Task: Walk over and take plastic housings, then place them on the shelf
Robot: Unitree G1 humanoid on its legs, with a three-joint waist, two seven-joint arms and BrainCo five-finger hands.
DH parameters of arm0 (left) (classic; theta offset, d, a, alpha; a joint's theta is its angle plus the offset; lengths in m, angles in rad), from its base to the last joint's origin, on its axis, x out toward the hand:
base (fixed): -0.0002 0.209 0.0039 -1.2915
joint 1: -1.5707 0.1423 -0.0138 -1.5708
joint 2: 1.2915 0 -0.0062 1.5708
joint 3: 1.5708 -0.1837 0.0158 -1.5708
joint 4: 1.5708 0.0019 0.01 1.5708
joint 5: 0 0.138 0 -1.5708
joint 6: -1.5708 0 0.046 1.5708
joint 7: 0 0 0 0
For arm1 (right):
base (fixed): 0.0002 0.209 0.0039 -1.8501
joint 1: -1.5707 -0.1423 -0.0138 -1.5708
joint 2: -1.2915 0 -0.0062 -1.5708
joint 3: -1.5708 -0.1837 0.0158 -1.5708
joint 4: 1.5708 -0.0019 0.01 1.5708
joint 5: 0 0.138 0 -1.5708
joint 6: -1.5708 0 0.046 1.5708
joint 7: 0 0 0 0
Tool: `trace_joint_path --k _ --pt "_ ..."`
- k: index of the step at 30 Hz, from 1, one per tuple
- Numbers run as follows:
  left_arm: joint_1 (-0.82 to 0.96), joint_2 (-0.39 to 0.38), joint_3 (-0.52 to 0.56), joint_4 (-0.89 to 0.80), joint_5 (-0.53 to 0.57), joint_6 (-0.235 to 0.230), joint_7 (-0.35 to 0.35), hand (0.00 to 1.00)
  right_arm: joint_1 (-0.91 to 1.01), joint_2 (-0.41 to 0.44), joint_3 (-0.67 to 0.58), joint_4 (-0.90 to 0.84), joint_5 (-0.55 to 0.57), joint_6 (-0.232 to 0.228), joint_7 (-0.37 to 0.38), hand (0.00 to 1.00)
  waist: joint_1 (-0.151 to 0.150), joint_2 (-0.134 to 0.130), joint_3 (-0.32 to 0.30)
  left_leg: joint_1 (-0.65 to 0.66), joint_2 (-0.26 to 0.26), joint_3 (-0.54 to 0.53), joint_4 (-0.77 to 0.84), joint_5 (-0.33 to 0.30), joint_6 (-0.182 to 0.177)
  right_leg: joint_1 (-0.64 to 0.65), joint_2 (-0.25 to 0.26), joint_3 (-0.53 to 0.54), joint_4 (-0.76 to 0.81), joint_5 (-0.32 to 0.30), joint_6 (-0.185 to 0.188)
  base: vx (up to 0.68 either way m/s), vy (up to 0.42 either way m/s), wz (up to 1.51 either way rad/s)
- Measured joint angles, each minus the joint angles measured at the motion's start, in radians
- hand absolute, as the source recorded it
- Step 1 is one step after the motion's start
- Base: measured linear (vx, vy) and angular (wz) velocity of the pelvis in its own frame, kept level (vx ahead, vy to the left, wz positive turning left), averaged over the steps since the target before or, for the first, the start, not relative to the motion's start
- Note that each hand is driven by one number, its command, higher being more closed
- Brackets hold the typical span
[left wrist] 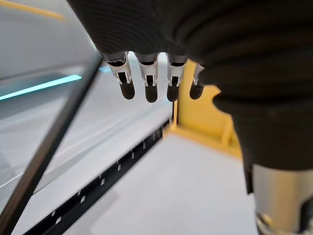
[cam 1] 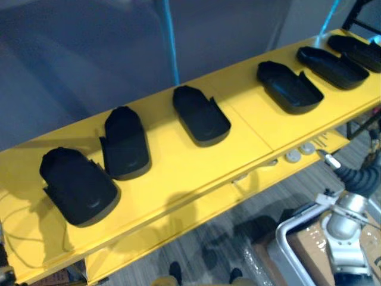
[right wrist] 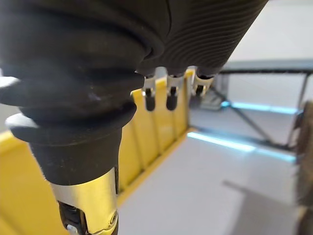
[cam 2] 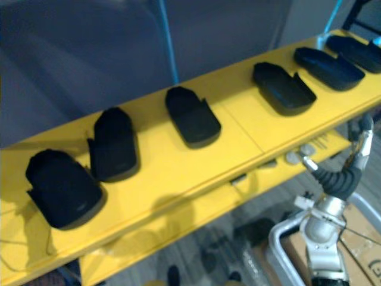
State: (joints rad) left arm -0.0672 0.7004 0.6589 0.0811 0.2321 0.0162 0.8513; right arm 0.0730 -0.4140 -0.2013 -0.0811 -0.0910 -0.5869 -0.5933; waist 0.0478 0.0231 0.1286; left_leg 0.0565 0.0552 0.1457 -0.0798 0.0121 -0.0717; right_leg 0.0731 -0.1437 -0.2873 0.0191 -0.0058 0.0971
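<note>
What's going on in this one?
Six black plastic housings lie in a row along a yellow shelf in front of the robot. It is handling none of them. The left hand and the right hand hang empty, with their fingers relaxed, away from the housings.

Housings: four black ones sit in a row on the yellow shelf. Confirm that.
Not four: six black housings sit in a row on the yellow shelf, as the left eye view shows.

Black plastic housings (cam 1: 201, 116) along yellow shelf (cam 1: 174, 162)
</note>
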Motion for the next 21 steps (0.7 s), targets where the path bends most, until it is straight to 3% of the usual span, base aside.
trace_joint_path --k 4,10,12,14,18,21 --pt "0.106 -0.161 0.008 -0.249 -0.036 -0.088 -0.002 0.0 -0.025 0.03 0.043 -0.042 -0.001 0.004 0.075 0.0 0.023 -0.014 -0.041 0.013 -0.006 -0.036 0.0 0.003 -0.001 0.038 -0.006 -0.044 -0.009 0.0 0.0 0.0 0.007 0.24" --pt "0.219 -0.335 0.056 -0.43 -0.025 -0.191 -0.01 0.0 -0.097 0.068 0.092 -0.058 0.001 0.027 0.096 0.0 0.062 -0.008 -0.061 0.007 -0.019 -0.07 -0.009 0.003 0.006 0.071 -0.014 -0.09 -0.029 -0.002 -0.001 -0.06 0.001 0.2" --pt "0.249 -0.373 0.069 -0.465 -0.014 -0.194 -0.027 0.0 -0.104 0.077 0.11 -0.059 0.011 0.039 0.099 0.0 0.063 -0.007 -0.077 -0.011 -0.018 -0.085 -0.009 0.015 0.009 0.069 -0.014 -0.122 -0.029 -0.002 -0.001 -0.06 -0.023 0.39" --pt "0.285 -0.428 0.076 -0.497 0.005 -0.197 -0.043 0.0 -0.116 0.093 0.122 -0.059 0.058 0.06 0.141 0.0 0.083 -0.006 -0.078 -0.02 -0.017 -0.095 -0.009 0.028 0.002 0.07 -0.012 -0.137 -0.028 -0.001 0.0 -0.05 -0.017 0.22" --pt "0.322 -0.516 0.075 -0.522 -0.038 -0.226 -0.07 0.0 -0.124 0.126 0.13 -0.058 0.078 0.096 0.194 0.0 0.102 -0.014 -0.081 -0.039 -0.021 -0.127 -0.009 0.045 0.006 0.072 -0.013 -0.175 -0.028 -0.001 0.0 -0.03 -0.007 0.29" --pt "0.362 -0.586 0.066 -0.523 -0.04 -0.206 -0.075 0.0 -0.135 0.141 0.168 -0.056 0.074 0.104 0.206 0.0 0.109 -0.033 -0.086 -0.054 -0.025 -0.153 -0.009 0.053 0.006 0.073 -0.014 -0.199 -0.028 -0.001 0.0 -0.01 0.001 0.27"
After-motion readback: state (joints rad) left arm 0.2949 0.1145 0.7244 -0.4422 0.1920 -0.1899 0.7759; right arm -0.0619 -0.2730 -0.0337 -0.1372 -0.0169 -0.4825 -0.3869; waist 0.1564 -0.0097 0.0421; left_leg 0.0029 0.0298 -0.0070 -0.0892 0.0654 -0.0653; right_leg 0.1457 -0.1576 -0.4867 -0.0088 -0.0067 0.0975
